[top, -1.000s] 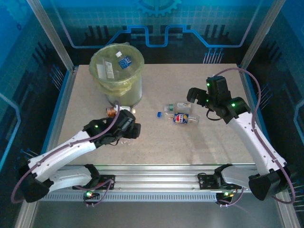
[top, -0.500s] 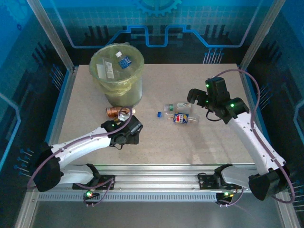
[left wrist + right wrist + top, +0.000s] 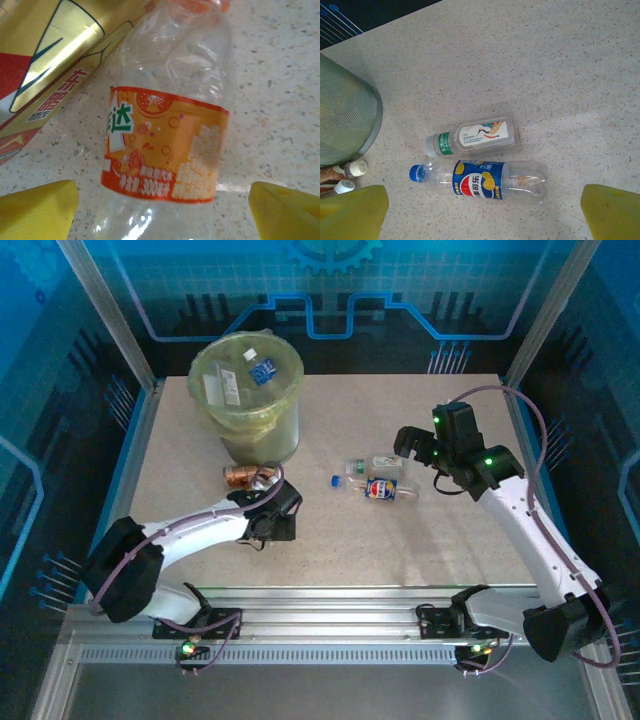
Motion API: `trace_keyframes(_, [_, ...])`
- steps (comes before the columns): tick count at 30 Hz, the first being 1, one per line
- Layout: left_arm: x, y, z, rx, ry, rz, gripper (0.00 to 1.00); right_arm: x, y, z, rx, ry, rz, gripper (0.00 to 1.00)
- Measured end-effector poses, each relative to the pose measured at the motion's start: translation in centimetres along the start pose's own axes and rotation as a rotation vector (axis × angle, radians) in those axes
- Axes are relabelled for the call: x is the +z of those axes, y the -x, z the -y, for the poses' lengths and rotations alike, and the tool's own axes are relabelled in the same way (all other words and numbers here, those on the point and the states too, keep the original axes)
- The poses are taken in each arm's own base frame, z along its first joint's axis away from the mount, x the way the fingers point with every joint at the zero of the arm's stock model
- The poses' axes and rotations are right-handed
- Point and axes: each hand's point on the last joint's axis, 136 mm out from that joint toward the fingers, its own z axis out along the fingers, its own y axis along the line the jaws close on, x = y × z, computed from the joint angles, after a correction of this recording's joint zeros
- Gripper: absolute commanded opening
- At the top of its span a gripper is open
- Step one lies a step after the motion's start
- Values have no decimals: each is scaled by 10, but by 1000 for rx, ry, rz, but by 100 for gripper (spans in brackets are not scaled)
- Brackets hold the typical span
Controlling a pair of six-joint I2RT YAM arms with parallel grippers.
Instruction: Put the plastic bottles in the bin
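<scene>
Orange-labelled bottle [image 3: 165, 150] cut off below.

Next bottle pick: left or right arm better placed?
Left. Its open end effector straddles the orange-label bottle, close up in its wrist view; the right end effector, also open, looks farther from the blue-label bottle.

A speckled beige surface [image 3: 420, 560] carries a round bin [image 3: 262, 435] at its far left. Just on the near side of the bin's foot lies a brown bottle [image 3: 240, 475]. Around the centre, a blue-labelled bottle [image 3: 485, 182] lies on its side, with a white-capped flat bottle [image 3: 477, 135] just beyond it. An orange-labelled bottle [image 3: 167, 150] lies beside a gold and red container [image 3: 50, 60].
</scene>
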Motion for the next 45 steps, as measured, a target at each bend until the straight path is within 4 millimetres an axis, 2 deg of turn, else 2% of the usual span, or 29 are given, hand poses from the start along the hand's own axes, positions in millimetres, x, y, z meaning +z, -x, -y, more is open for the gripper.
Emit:
trace_keyframes(2, [6, 0, 1, -1, 5, -9, 89, 1, 0, 0, 0, 0, -1, 100])
trace_keyframes(9, [23, -5, 9, 11, 3, -43, 77, 7, -3, 0, -3, -12, -19, 100])
trace_keyframes(13, [29, -5, 11, 29, 2, -49, 66, 8, -3, 1, -4, -12, -20, 100])
trace_keyframes(17, [29, -2, 17, 33, -16, -46, 55, 8, -4, 1, -4, -14, -22, 100])
trace_keyframes(23, [27, -1, 22, 31, -40, -49, 51, 9, -5, 2, -3, -19, -25, 100])
trace_keyframes(26, [20, 1, 29, 50, -82, -37, 49, 10, -5, 4, -2, -23, -24, 100])
trace_keyframes(29, [2, 5, 45, 98, -159, 1, 49, 10, -5, 4, -2, -25, -23, 100])
trace_keyframes(35, [-53, 22, 93, 192, -389, 95, 49, 13, -10, 11, 7, -53, -26, 100])
trace_keyframes(41, [-118, 57, 125, 246, -583, 235, 49, 6, -8, 17, 16, -68, 5, 100])
trace_keyframes(45, [-172, 88, 142, 296, -677, 379, 49, -3, -3, 19, 29, -66, 41, 100])
